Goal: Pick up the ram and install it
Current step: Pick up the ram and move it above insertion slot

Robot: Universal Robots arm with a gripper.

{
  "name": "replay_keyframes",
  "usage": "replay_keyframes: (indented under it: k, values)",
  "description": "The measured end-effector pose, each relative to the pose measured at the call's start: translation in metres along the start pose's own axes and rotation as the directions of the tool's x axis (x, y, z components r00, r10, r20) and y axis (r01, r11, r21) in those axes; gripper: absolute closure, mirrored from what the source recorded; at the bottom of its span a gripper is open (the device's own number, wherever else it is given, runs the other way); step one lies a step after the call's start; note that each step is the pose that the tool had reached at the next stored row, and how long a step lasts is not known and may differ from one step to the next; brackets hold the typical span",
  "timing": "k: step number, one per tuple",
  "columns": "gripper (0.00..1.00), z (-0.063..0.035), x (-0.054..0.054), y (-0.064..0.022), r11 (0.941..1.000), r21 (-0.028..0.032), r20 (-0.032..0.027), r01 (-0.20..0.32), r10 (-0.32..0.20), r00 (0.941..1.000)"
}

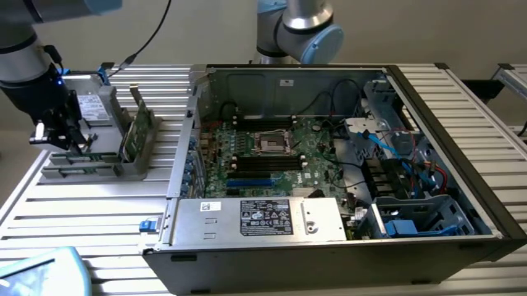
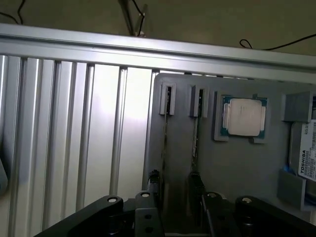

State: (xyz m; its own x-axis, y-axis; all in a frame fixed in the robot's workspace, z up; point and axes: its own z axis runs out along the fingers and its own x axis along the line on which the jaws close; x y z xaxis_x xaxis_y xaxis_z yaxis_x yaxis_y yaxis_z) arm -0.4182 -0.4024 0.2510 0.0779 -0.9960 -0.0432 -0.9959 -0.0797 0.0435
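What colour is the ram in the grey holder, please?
Green; the ram shows best in the exterior view.

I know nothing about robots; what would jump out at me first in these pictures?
The big black open computer case, its green motherboard laid bare, takes up the middle and the exterior view's right of the slatted metal table. At the exterior view's left, the robot's black gripper hangs open over a grey holder tray where a long, thin green ram stick stands on edge.

TOSHIBA, on the drive label (image 2: 308, 154)
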Motion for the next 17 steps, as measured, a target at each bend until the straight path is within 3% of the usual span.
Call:
replay_keyframes:
  k: [17]
  values:
    - [0.63,0.0309,0.001,0.0010,1.0000,0.0008,0.0002,0.000,0.000,1.0000]
